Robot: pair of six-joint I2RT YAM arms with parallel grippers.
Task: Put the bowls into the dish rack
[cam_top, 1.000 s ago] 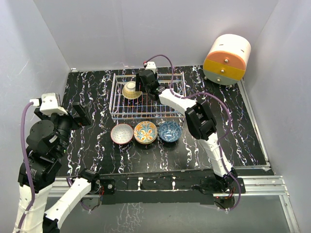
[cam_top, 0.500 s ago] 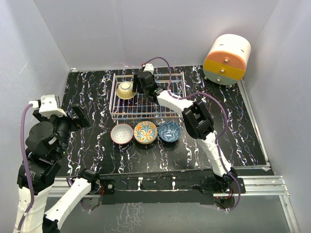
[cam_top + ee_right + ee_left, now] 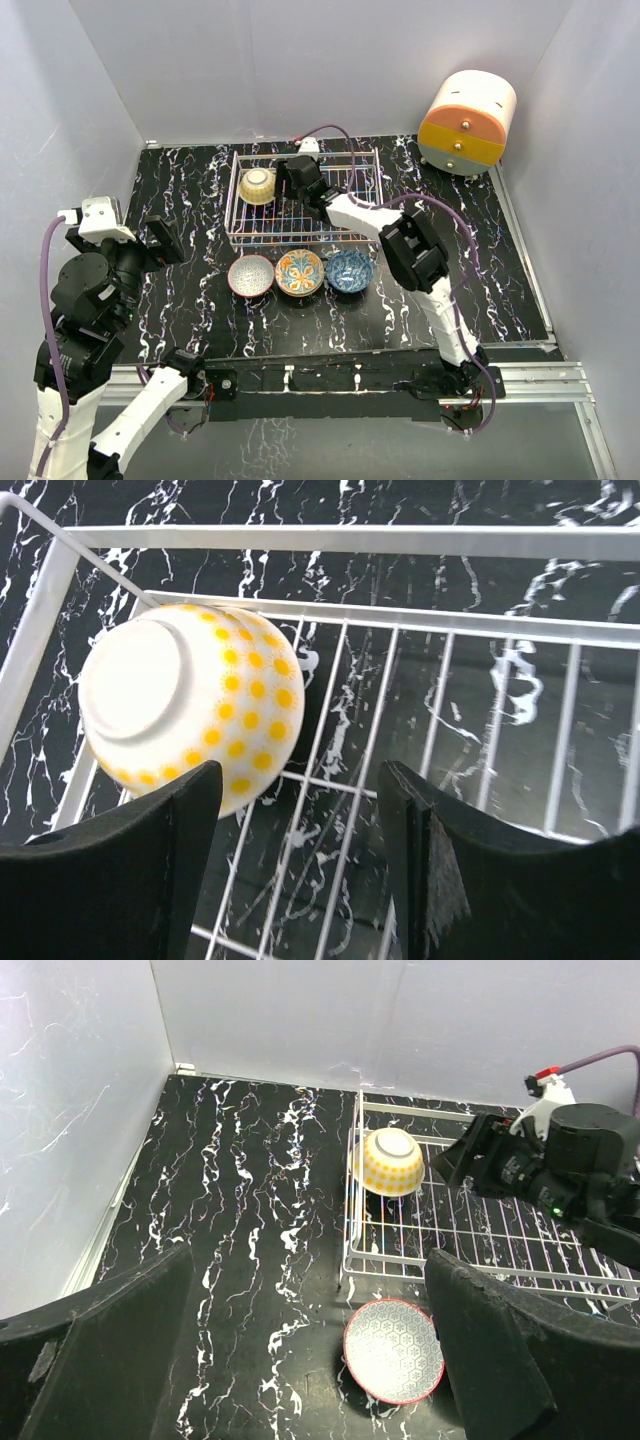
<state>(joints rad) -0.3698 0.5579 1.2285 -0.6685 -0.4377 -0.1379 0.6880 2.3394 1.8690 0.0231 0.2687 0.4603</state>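
The white wire dish rack [image 3: 350,222] stands at the table's back centre. A yellow-dotted cream bowl [image 3: 258,185] lies upside down in its far left corner, also in the right wrist view [image 3: 185,702] and the left wrist view [image 3: 390,1160]. My right gripper [image 3: 288,178] hangs open and empty over the rack just right of that bowl [image 3: 300,830]. Three bowls sit in a row in front of the rack: grey patterned with a red rim [image 3: 251,275], orange-and-blue floral [image 3: 299,271], blue [image 3: 349,269]. My left gripper [image 3: 160,238] is open and empty, above the table left of the rack.
A round cream-and-orange drum cabinet [image 3: 466,122] stands at the back right. Grey walls enclose the black marbled table [image 3: 190,190] on three sides. The right arm [image 3: 410,250] stretches over the rack's right front and past the blue bowl.
The yellow-dotted bowl went from tilted beside my right gripper to lying upside down in the rack's far left corner. The right gripper drew slightly back.
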